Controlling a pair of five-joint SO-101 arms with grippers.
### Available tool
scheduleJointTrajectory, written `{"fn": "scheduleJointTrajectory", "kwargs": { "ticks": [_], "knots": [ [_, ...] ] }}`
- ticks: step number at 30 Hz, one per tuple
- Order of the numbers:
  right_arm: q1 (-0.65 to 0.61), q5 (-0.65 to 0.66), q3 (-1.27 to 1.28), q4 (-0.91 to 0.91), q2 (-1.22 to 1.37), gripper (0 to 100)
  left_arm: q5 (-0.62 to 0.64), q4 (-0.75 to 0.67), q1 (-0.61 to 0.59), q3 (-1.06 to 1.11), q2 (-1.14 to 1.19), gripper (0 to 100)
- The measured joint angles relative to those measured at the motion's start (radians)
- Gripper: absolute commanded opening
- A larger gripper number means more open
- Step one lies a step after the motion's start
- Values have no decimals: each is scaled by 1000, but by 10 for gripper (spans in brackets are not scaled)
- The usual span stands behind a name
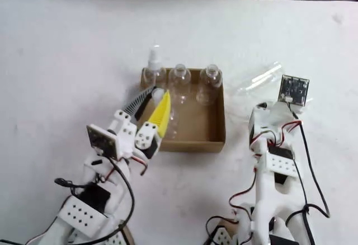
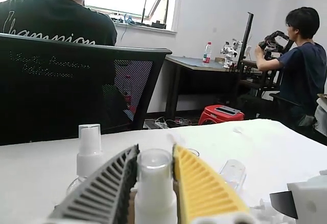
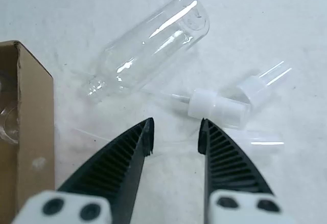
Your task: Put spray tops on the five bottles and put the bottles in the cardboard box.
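- L hand (image 2: pixel 155 155): shut on a white spray top (image 2: pixel 153 188). It's pinched btwn my grey & yellow fingers and sits upright in the grip. High view puts this hand over the near-left part of the cardboard box (image 1: pixel 190 146).
- R hand (image 3: pixel 175 134): open, fair gap btwn the tips, holding nothing. It hovers low over the bench (image 1: pixel 67 60), just right of the box.
- Just past the R tips: a loose spray top (image 3: pixel 219 106) flat on its side.
- Beyond that: a lying bottle (image 3: pixel 148 42), clear, no top, outside the box.
- Far wall of the box, all upright: a capped bottle (image 1: pixel 155 71) at the left, then a mid bottle (image 1: pixel 179 78) and an end bottle (image 1: pixel 210 81), both w/ bare necks.
- Risk, L side: if I come down off-centre, my spray top could miss a neck. The capped bottle is v. close to my grey finger, so a sideways nudge could tip it.
- Risk, R side: the lying bottle is round & light and may roll off if one tip clips it. The loose spray top could skid instead of seating btwn my fingers.
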Motion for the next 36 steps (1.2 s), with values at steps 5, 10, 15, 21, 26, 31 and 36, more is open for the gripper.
{"fn": "scheduleJointTrajectory", "kwargs": {
  "ticks": [5, 10, 15, 21, 26, 31, 36],
  "knots": [
    [0, 0, 0, 0, 0, 127, 0, 0, -31, 0, 0, 21],
    [0, 0, 0, 0, 0, 127, 0, 0, -41, 0, 0, 21],
    [0, 0, 0, 0, 0, 127, 0, 43, -41, -5, 0, 21],
    [0, 0, 0, 0, 0, 127, 0, 86, -41, -5, 0, 21],
    [0, 0, 0, 0, 0, 127, -25, 86, -41, -6, 0, 21],
    [0, 0, 0, 0, 0, 127, -58, 126, -41, -8, 0, 21],
    [0, 0, 0, 0, 0, 127, -60, 143, -41, -15, 0, 21]
  ]
}}
